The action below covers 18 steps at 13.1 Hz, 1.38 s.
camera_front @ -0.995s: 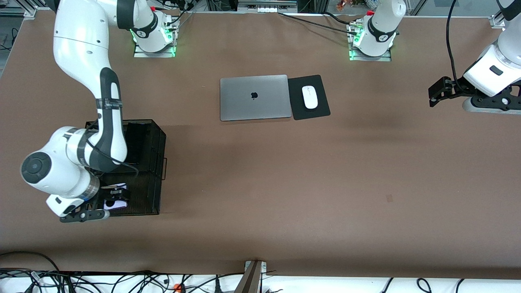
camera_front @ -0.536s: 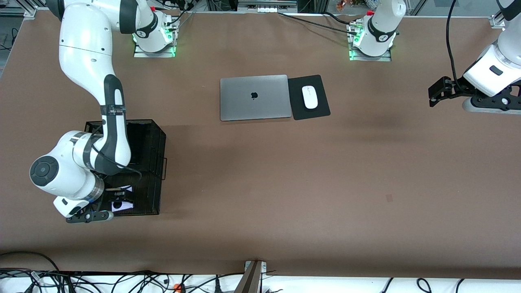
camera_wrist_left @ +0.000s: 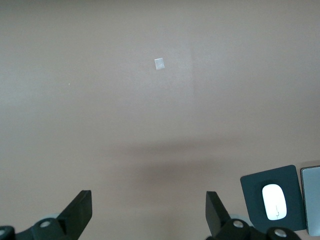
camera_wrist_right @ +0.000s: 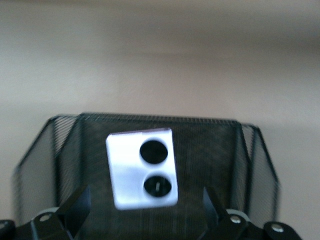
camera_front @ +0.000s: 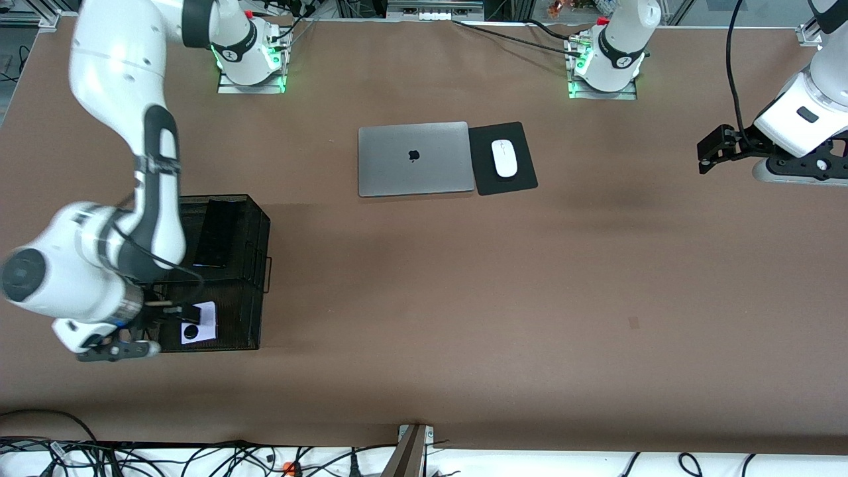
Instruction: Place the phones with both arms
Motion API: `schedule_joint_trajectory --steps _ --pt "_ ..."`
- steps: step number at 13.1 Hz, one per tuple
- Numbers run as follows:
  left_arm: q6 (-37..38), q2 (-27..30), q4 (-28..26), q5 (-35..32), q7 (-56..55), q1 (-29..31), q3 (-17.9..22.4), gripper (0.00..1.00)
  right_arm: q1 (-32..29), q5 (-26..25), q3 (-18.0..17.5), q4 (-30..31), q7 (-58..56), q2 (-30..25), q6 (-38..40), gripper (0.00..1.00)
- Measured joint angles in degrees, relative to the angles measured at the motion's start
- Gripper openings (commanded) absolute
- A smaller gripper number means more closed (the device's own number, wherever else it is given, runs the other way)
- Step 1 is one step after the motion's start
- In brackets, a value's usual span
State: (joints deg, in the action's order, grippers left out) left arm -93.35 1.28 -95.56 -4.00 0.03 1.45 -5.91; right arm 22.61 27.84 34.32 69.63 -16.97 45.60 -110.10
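The lavender-white phone [camera_front: 198, 322] with two black camera rings lies flat in the black mesh basket [camera_front: 262, 222], at the end nearer the front camera. It also shows in the right wrist view [camera_wrist_right: 131, 170]. The long slim black slab [camera_front: 215, 236] lies in the same basket, farther from the camera. The flip phone is the lavender one. My right gripper [camera_front: 171, 313] hangs open and empty just above the basket, next to the lavender phone [camera_wrist_right: 145, 196]. My left gripper [camera_front: 707, 151] waits open and empty over bare table at the left arm's end [camera_wrist_left: 148, 197].
A closed silver laptop [camera_front: 414, 159] and a white mouse [camera_front: 505, 158] on a black pad [camera_front: 482, 180] lie mid-table near the bases. The left wrist view shows the mouse [camera_wrist_left: 274, 201] and a small pale mark [camera_wrist_left: 159, 63] on the brown tabletop.
My right gripper has drawn off the lavender phone toward the right arm's end of the table. The phone now lies uncovered in the basket. The left arm has not moved.
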Motion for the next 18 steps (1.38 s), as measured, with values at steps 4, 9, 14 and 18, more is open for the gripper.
schedule_joint_trajectory --steps 4,9,14,18 --pt "0.0 0.0 0.0 0.0 0.0 0.0 0.0 1.0 0.04 -4.66 0.44 0.78 0.13 -10.22 14.08 1.0" --pt "0.0 0.0 0.0 0.0 0.0 0.0 0.0 1.0 2.1 -13.17 -0.78 9.22 4.26 -20.32 15.67 1.0" --pt "0.0 0.0 0.0 0.0 0.0 0.02 0.0 1.0 -4.83 -24.7 -15.14 19.13 12.6 -34.07 15.63 1.0" --pt "0.0 0.0 0.0 0.0 0.0 0.02 0.0 1.0 -21.92 -26.87 -29.93 23.11 12.85 -42.09 16.47 1.0"
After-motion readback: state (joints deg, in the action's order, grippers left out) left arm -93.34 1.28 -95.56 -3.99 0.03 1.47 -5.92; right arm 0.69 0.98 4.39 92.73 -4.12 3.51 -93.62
